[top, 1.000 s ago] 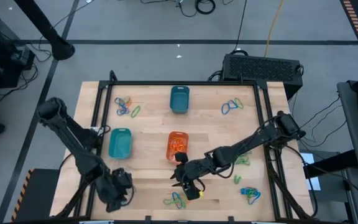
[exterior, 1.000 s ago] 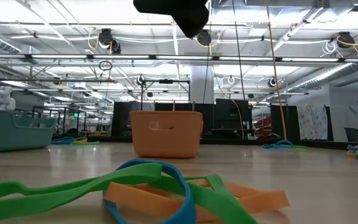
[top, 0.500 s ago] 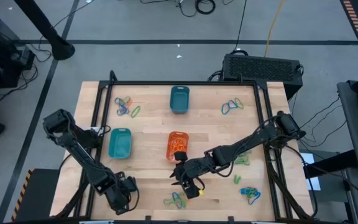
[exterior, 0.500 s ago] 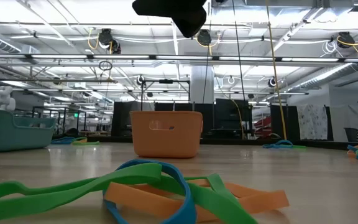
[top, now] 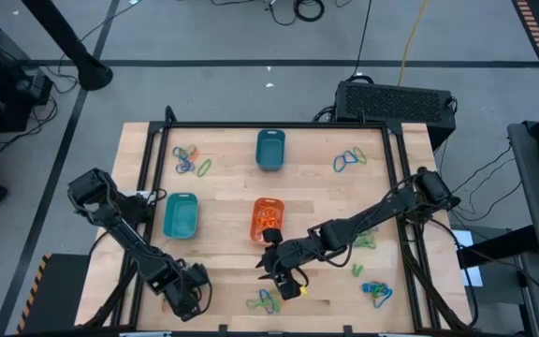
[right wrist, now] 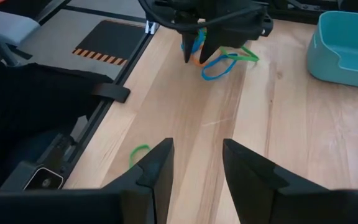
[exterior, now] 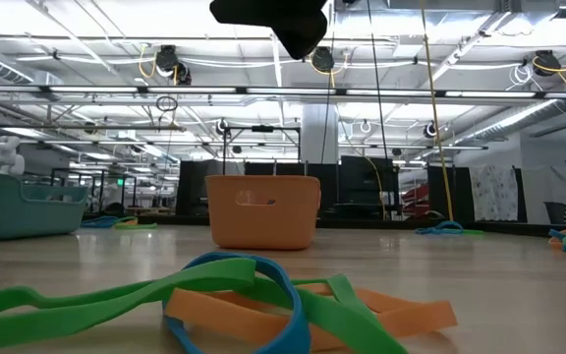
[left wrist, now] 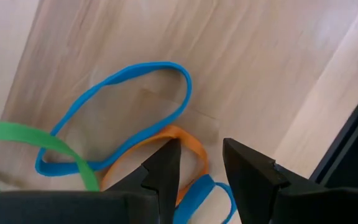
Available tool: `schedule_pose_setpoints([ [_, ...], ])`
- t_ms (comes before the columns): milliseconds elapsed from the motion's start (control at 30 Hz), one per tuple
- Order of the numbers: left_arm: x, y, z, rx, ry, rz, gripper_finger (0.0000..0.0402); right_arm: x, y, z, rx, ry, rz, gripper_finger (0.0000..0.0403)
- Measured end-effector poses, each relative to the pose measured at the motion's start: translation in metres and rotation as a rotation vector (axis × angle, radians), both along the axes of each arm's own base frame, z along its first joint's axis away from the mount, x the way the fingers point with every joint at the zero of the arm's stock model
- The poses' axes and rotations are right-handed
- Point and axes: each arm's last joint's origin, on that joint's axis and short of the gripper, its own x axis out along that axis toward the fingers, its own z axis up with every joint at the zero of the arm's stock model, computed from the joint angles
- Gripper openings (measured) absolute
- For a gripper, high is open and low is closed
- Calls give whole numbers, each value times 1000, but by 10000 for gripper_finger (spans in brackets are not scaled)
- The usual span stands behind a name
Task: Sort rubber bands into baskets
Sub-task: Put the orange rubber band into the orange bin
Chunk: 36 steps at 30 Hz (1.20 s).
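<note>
My left gripper (top: 190, 298) is near the table's near left corner, pointing down, open. Its fingers stand on either side of a small heap of blue, orange and green rubber bands (left wrist: 123, 118), which also shows in the right wrist view (right wrist: 219, 59); in the high view the arm hides the heap. My right gripper (top: 284, 279) hangs open and empty above the table, beside another heap of bands (top: 265, 300) that lies at the near edge (exterior: 263, 305). The orange basket (top: 267, 220) holds orange bands. The turquoise basket (top: 181, 215) and the dark teal basket (top: 269, 150) stand on the table. My left gripper comes at the heap from above with an orange band (left wrist: 191, 146) and a blue band (left wrist: 213, 196) running between its fingers. Whether the fingers touch a band, I cannot tell.
More heaps of bands lie at the far left (top: 190, 159), the far right (top: 349, 159), the right (top: 363, 241) and the near right (top: 375, 294). A single green band (right wrist: 138, 152) lies beside the far left heap. The black table frame (left wrist: 353, 143) runs close beside my left gripper.
My left gripper has come down toward the table, moving only a little sideways. My right arm has kept still.
</note>
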Motion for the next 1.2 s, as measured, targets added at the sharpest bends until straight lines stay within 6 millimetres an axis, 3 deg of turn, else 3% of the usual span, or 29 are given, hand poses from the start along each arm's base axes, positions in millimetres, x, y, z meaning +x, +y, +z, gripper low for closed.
schedule_pose_setpoints([
  [300, -3, 6, -3, 50, 60, -9, 127, 0, 0, 0, -5, -1, 4, 130],
  [400, -4, 6, -4, 56, 59, -31, 98, 0, 0, 0, -15, -5, 11, 130],
  [567, -4, 6, -4, 55, 43, -76, 17, 0, 0, 0, -15, -5, 11, 130],
  [733, -1, 2, -3, 24, -17, -150, 7, 0, 0, 0, -15, -5, 11, 130],
  [1200, 14, -8, 47, 54, -314, -281, 1, 0, 0, -1, -20, 0, 13, 130],
])
